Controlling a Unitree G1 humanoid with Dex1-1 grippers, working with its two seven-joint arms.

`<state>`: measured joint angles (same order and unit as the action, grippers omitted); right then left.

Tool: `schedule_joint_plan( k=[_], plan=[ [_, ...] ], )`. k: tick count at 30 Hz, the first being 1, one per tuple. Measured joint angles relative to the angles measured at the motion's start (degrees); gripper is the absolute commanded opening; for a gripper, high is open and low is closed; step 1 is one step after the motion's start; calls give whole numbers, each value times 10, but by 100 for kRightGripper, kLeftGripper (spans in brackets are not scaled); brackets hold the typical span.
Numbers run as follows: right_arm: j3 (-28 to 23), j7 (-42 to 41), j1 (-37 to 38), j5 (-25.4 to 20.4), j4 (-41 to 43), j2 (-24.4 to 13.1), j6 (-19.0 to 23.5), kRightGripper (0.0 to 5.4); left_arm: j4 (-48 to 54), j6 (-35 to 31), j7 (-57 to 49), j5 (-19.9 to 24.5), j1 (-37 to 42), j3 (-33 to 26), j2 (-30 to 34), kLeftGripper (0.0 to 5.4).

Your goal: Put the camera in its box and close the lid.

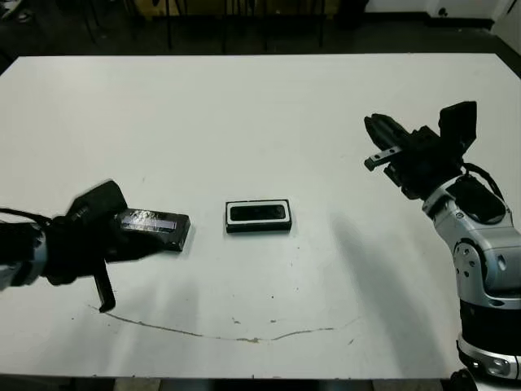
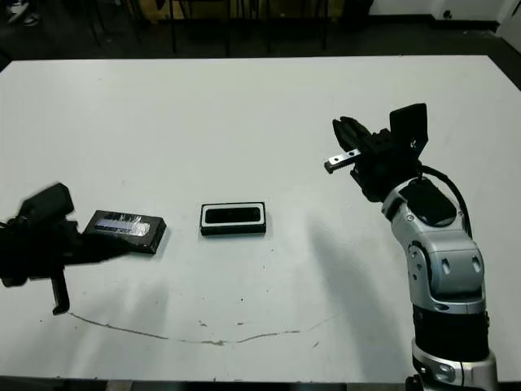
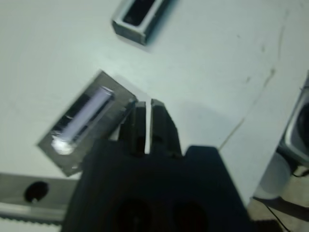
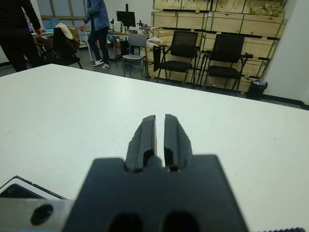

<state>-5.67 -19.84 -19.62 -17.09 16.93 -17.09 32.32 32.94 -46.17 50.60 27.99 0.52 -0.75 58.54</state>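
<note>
The box (image 1: 258, 215), a small black tray with a white lining, lies at the table's middle. A slim black bar fills its inside, which looks like the camera (image 1: 259, 213) lying in it. To its left the lid (image 1: 155, 224) lies flat, its pale label strip facing up. My left gripper (image 3: 145, 105) is shut and low over the table, its fingertips against the lid's near edge with nothing between them. My right gripper (image 1: 376, 130) is shut on nothing and hangs in the air far to the box's right.
A thin brownish line (image 1: 220, 334) runs across the table near its front edge. Beyond the far edge stand black chairs (image 4: 227, 53), shelves and two people (image 4: 99, 24). The table's edge (image 3: 270, 130) shows close to my left gripper.
</note>
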Motion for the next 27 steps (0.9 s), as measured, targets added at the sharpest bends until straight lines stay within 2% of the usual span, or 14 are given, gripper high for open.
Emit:
schedule_joint_plan(
  k=[13, 16, 21, 27],
  plan=[
    [7, 14, -2, 2, 1, -3, 12, 2, -35, 22, 29, -48, 4, 47, 1, 0],
    [7, 17, -3, 2, 1, -3, 14, 2, -31, 16, -5, -67, 1, 47, -3, 0],
    [9, 17, -3, 1, 1, -3, 16, 2, -13, -1, -90, -93, -19, 43, -50, 0],
    [13, 16, -3, 1, 1, -5, 16, 2, -1, -13, -128, -111, -21, 59, -76, 0]
  ],
)
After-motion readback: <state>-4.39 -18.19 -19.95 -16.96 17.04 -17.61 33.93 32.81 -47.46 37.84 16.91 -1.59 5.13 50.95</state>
